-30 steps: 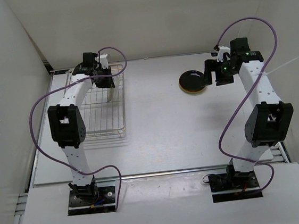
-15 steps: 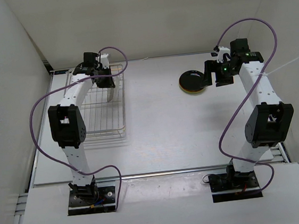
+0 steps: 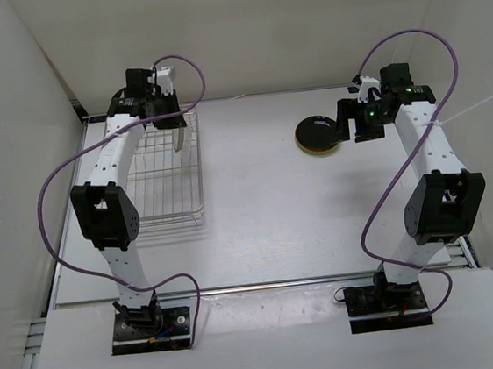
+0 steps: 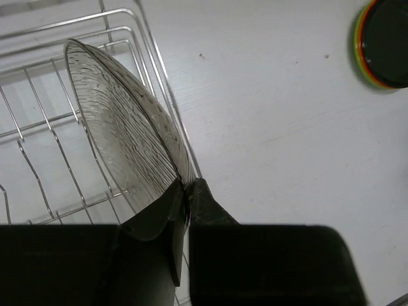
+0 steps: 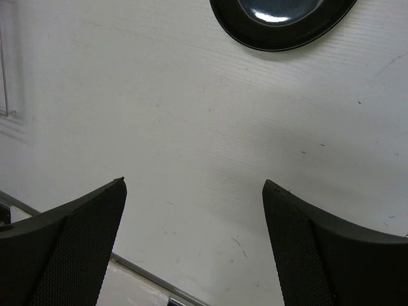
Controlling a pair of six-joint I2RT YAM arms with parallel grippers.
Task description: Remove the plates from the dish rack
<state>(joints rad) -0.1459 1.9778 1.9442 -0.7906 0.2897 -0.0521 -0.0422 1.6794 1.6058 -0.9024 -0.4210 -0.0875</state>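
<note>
My left gripper (image 4: pixel 187 186) is shut on the rim of the clear glass plate (image 4: pixel 121 127) and holds it on edge above the far right part of the wire dish rack (image 4: pixel 44 137). In the top view the left gripper (image 3: pixel 172 124) hangs over the rack (image 3: pixel 168 177) with the plate (image 3: pixel 176 139) below it. A stack with the glossy black plate (image 3: pixel 317 130) on top of the orange and lime green ones lies on the table at the back right, also seen in the left wrist view (image 4: pixel 384 41). My right gripper (image 5: pixel 194 185) is open and empty beside the black plate (image 5: pixel 280 19).
White walls close in the table on the left, back and right. The right gripper (image 3: pixel 349 125) sits just right of the plate stack. A metal rail (image 5: pixel 143 277) runs along the table edge in the right wrist view.
My left gripper has lifted the clear glass plate up out of the rack and drawn back toward the far side. The right arm has not moved.
</note>
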